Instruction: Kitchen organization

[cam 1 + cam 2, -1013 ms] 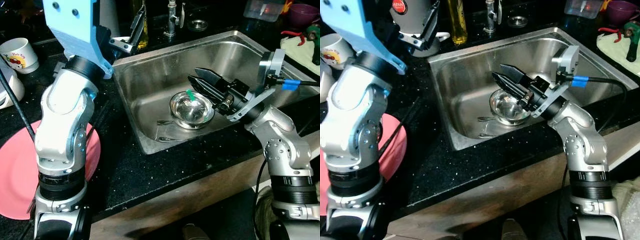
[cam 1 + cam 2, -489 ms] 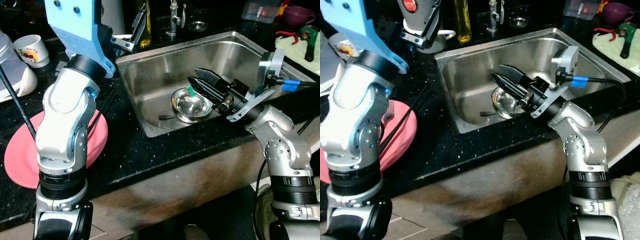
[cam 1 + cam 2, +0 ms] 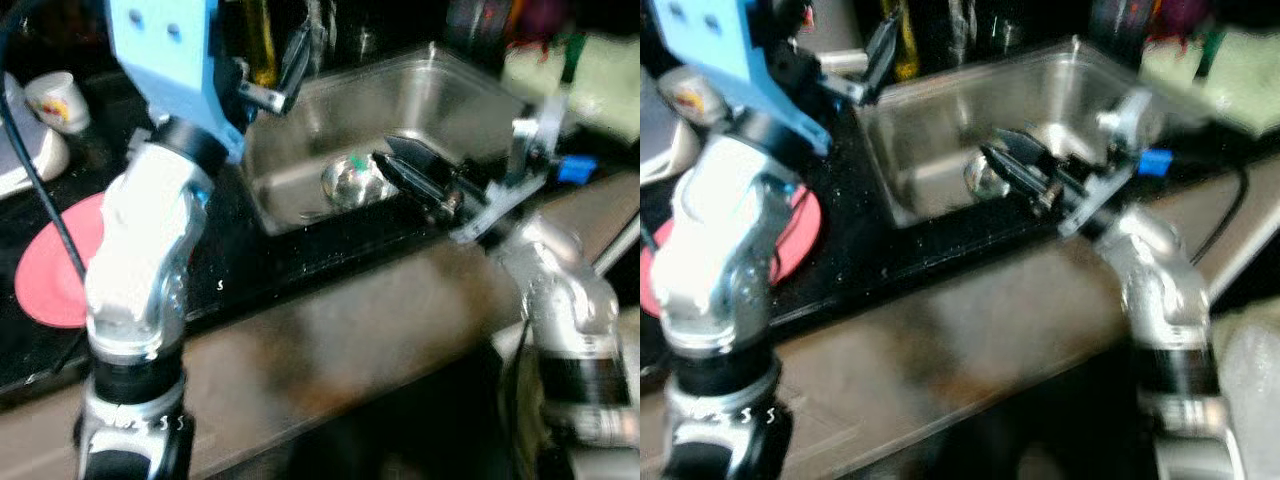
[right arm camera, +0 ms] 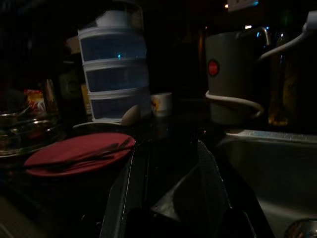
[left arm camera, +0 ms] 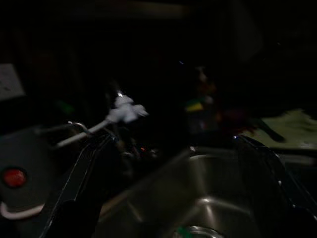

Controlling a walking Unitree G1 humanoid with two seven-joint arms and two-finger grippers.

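Note:
The head views are blurred. A steel sink is set in the black counter, and a steel bowl with a small green item lies in it. My right gripper hovers over the sink's near edge, next to the bowl, open with nothing between its fingers. My left gripper is raised over the sink's back left corner, and its fingers stand wide apart and hold nothing. A pink plate lies on the counter at the left with cutlery across it.
A white mug and a white dish sit at the far left. A grey container with a red sticker, a stacked clear container and a tap stand behind. A pale cloth lies right of the sink.
The whole picture has shifted and blurred, so the camera has moved: the counter and sink now sit higher and farther off. Both arms have moved too and both grippers stay open.

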